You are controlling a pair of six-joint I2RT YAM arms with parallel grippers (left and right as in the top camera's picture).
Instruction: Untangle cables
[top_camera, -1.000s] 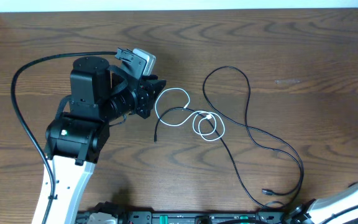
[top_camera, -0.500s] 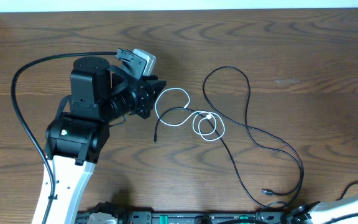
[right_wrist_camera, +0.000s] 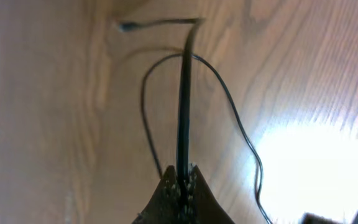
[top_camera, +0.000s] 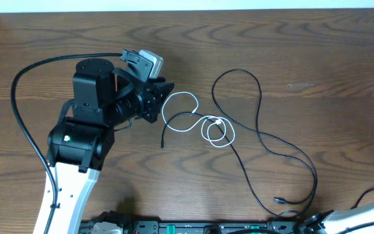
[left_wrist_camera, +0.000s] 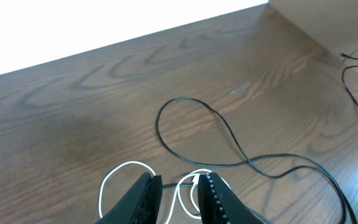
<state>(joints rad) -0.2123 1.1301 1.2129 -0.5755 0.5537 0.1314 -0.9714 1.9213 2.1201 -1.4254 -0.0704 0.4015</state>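
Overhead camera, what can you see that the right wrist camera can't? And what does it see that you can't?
Only overhead: the left arm, the curly white cable, and the whole long, loopy path of the black cable.
Only right wrist: the right gripper up close, pinched shut on another black cable.
Both: a stretch of black cable lying on the brown wooden table.

Dark wood-grain table (top_camera: 330, 58), white strip (top_camera: 174, 5) along far edge
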